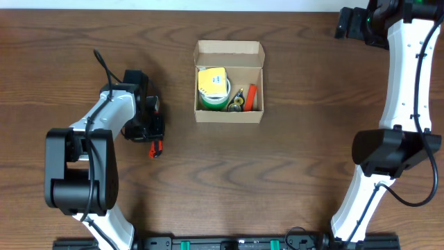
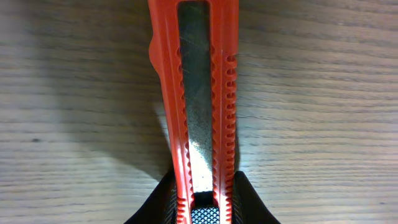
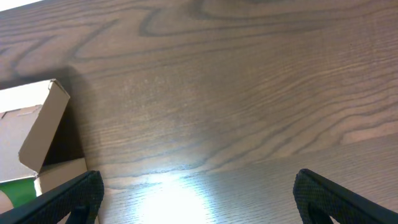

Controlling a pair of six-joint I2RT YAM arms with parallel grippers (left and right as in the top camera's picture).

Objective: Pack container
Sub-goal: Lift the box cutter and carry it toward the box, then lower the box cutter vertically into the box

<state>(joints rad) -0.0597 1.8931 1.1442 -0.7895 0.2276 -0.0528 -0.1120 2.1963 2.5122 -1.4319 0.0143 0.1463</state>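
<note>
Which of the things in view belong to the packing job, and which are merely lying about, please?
Belong to the job: container; green roll, yellow piece and orange item inside it; red utility knife, held by the left gripper, jaws closed on it.
Lying about: no stray object visible; only the right gripper, jaws open, idle above the wooden table.

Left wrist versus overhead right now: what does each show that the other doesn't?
Only the left wrist view: the red utility knife close up, with its metal slide and ridged edges, and the left hand with its pads against both sides of the knife.

Only the overhead view: the container with its lid open, a yellow-and-green roll and smaller items inside, and both arms. The container sits to the right of the knife, apart from it.

Both views: the knife lying on the wooden table under the left hand. Overhead shows only the knife's red end.
</note>
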